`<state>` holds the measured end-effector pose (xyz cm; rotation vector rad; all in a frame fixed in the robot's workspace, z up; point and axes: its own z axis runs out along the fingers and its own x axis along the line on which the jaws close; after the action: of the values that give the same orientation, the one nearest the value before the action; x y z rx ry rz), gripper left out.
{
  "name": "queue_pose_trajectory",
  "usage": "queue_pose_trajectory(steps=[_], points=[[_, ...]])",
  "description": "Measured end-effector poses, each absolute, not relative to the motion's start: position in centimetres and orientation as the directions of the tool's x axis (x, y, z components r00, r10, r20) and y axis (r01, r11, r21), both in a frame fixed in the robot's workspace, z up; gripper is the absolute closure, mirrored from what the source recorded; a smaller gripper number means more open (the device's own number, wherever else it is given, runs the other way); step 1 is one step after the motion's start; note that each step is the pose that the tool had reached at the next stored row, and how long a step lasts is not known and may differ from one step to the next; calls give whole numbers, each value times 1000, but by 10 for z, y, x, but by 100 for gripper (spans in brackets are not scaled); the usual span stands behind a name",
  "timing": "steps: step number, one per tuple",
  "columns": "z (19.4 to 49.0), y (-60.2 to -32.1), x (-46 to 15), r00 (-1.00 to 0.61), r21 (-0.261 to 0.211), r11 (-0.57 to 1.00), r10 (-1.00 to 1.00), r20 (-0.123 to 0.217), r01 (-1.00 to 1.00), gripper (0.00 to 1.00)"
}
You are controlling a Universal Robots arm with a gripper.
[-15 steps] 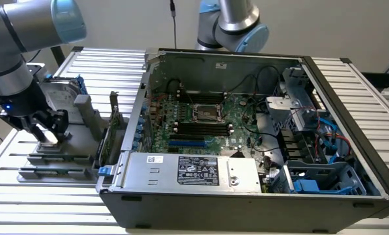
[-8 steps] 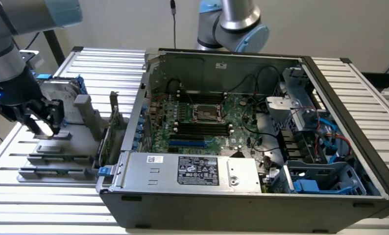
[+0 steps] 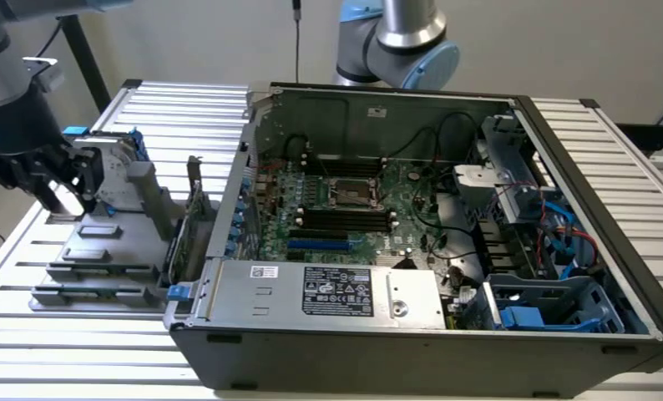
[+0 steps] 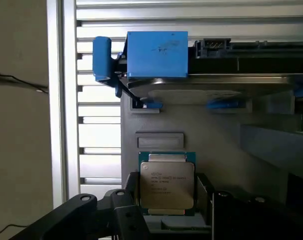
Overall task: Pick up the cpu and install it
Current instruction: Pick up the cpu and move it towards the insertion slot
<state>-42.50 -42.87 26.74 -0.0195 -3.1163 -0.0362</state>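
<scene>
The cpu (image 4: pixel 167 184), a small square chip with a dull silver top and green rim, sits between the two black fingers of my gripper (image 4: pixel 167 200). Each finger presses against one side edge of the chip, so the gripper is shut on it. Grey holder plate (image 4: pixel 216 145) lies right behind the chip; I cannot tell whether the chip is lifted off it. In the exterior view my gripper (image 3: pixel 67 190) hangs low over the grey holder tray (image 3: pixel 92 251) at the exterior view's left, outside the open computer case. The bare cpu socket (image 3: pixel 348 194) lies on the green motherboard inside the case.
A hard drive in a blue frame (image 4: pixel 156 55) stands just beyond the chip on the tray. Upright cards (image 3: pixel 192 217) stand between tray and case (image 3: pixel 421 342). Cables, a power supply (image 3: pixel 321 291) and drive cages surround the motherboard. A second arm's base (image 3: pixel 404 42) rises behind the case.
</scene>
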Motion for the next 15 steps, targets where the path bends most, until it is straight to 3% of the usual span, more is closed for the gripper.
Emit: queue_pose_trajectory(steps=[15], points=[[336, -429, -393, -999, 25, 1000, -6, 31, -5, 45]])
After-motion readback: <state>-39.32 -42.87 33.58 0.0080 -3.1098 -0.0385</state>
